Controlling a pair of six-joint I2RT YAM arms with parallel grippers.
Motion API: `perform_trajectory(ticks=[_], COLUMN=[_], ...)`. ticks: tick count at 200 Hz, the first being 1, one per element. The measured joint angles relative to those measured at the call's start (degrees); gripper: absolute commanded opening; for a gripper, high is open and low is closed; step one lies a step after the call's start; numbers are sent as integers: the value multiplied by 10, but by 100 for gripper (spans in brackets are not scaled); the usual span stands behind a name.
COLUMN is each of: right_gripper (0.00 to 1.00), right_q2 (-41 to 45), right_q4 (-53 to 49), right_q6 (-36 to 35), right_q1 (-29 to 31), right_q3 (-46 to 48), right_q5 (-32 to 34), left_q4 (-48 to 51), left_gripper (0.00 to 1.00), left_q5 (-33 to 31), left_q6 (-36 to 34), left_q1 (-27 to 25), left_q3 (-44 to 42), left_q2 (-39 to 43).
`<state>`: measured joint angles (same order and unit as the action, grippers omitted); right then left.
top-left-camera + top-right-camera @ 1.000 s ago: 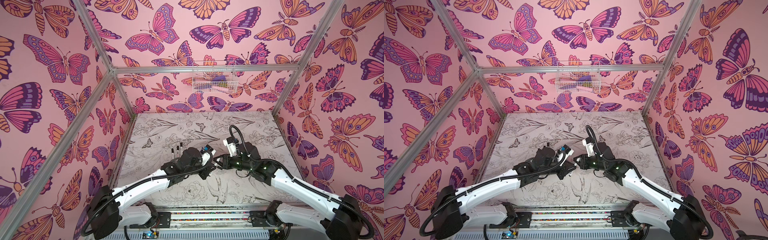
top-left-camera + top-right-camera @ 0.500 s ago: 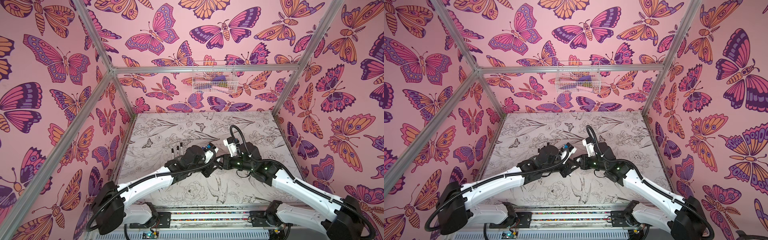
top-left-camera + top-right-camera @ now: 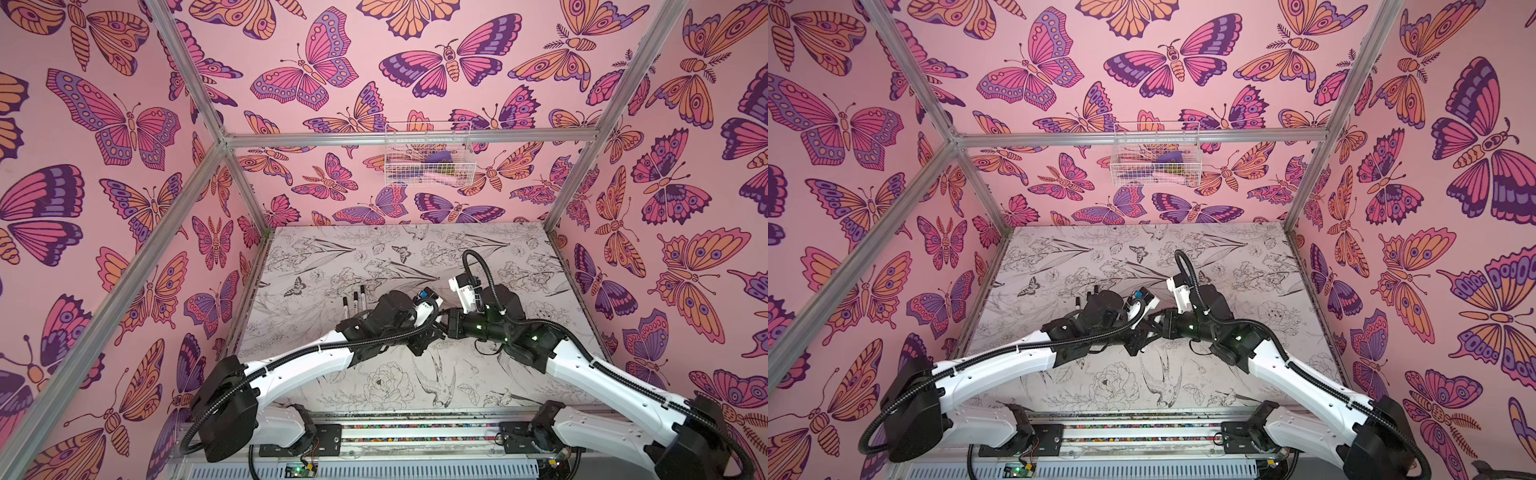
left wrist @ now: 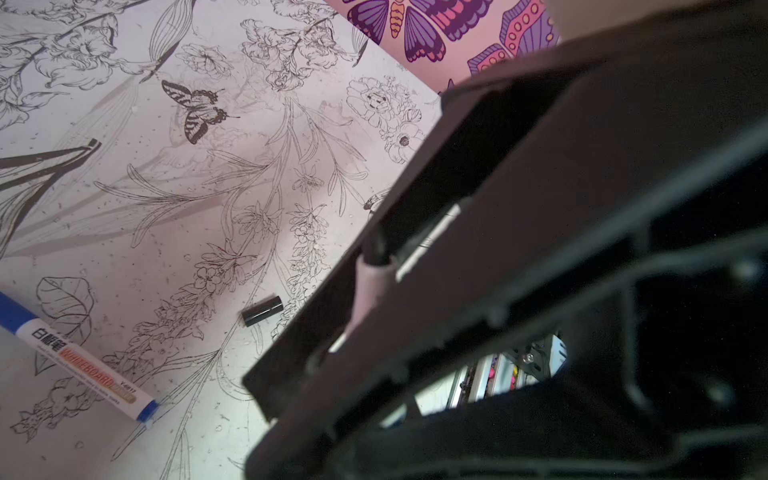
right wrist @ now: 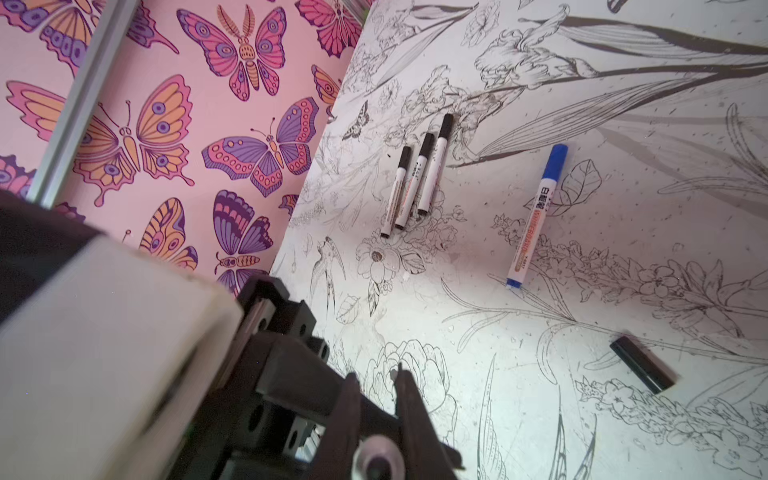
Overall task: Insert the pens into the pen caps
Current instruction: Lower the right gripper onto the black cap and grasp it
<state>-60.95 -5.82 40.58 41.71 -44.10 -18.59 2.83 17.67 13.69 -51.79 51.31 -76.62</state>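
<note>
Mid-table, my right gripper (image 5: 376,370) is clamped on the last uncapped pen (image 4: 370,282). My left gripper (image 3: 430,332) is pinched closed right beside it, can't tell if it's gripping. The loose black cap (image 5: 642,370) lies on the table (image 3: 374,257) nearby. The capped blue pen (image 5: 536,212) sits between the cap and three capped black pens (image 5: 415,183) off left.

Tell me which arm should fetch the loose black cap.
Probably the left: the right fingers clamp the uncapped pen, while the black cap lies free. The left fingers must open first.
</note>
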Motion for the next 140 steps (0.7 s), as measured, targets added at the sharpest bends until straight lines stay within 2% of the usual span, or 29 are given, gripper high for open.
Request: perform_trajectory(ticks=[12,30,45,69,90,140], right_gripper=[10,37,47,50,52,52], right_q2=[1,7,20,33,12,-151], right_q4=[0,-3,-27,-68,-113,-220], right_q6=[0,0,-3,-14,-30,-96], right_q1=[0,1,0,0,0,0], right_q3=[0,0,0,0,-7,-91], right_q5=[3,14,37,82,113,156], left_q4=[-1,-9,-8,4,17,31], left_gripper=[0,0,0,0,0,0], left_q5=[-2,-9,-43,-109,-149,-191], left_q6=[1,5,19,52,81,113], left_q1=[0,0,8,35,62,84], left_q3=[0,-3,-16,-45,-70,-89], left_q2=[0,3,14,39,66,102])
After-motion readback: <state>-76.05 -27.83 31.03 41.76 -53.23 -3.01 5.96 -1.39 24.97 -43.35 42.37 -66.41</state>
